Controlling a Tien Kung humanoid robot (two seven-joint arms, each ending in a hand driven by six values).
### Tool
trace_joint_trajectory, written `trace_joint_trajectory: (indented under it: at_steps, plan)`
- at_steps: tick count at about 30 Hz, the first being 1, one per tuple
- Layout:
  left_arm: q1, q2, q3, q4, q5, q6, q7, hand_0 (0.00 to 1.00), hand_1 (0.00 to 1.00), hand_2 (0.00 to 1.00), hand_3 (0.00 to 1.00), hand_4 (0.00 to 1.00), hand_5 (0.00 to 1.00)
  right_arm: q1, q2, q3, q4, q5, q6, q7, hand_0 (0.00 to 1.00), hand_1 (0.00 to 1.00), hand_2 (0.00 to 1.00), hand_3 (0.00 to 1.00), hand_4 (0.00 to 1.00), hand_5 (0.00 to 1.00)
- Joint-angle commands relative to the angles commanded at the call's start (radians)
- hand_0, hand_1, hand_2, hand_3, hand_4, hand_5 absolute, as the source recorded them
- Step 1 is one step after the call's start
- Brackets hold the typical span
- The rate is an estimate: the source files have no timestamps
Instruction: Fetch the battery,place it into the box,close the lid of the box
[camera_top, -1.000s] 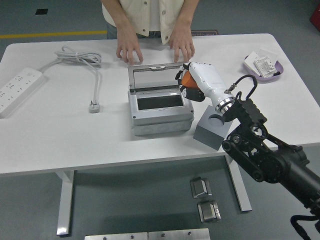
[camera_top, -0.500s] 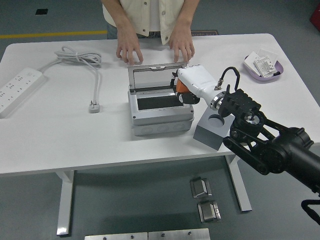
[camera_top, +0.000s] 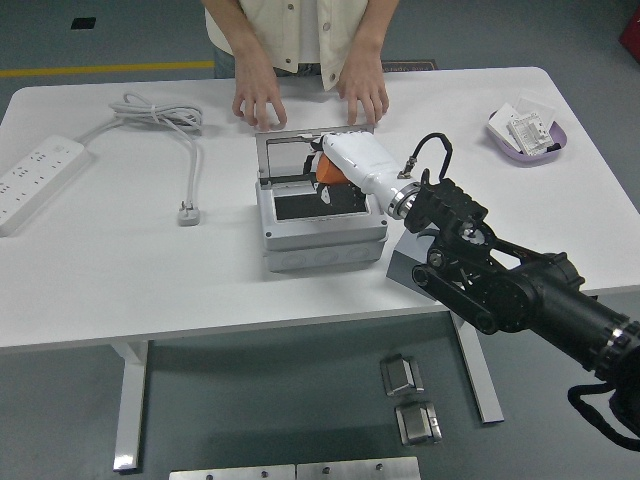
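A grey box (camera_top: 320, 228) stands mid-table with its clear lid (camera_top: 290, 156) raised at the back. My right hand (camera_top: 345, 170), white with a black arm, is over the box's open top, its fingers curled around an orange battery (camera_top: 329, 175). The battery hangs just above the dark opening (camera_top: 300, 206). The left hand is out of view.
A grey block (camera_top: 415, 262) sits right of the box under my arm. A person's two hands (camera_top: 262, 100) rest on the table behind the lid. A white power strip (camera_top: 35, 180) and cable with plug (camera_top: 188, 212) lie left. A purple tray (camera_top: 527, 133) sits far right.
My right hand has moved left with the orange battery, from beside the box's right edge to over its opening. The person's hands have stayed put.
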Motion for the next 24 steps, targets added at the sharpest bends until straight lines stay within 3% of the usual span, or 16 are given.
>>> trace_joint_trajectory:
  at_steps: [10,24]
  plan:
    - [-0.009,0.003,-0.005,0.000,0.017,-0.002,-0.004,0.624,0.620,0.597,0.635,0.705,0.170,0.059,0.089,-0.093,-0.109,0.043,-0.019,0.020,0.230,0.231,0.415,0.499,0.329,0.002]
    - [-0.015,0.006,-0.003,0.000,0.033,-0.005,-0.004,0.624,0.620,0.597,0.634,0.706,0.172,0.081,0.100,-0.151,-0.150,0.017,-0.012,0.026,0.234,0.233,0.416,0.499,0.334,0.002]
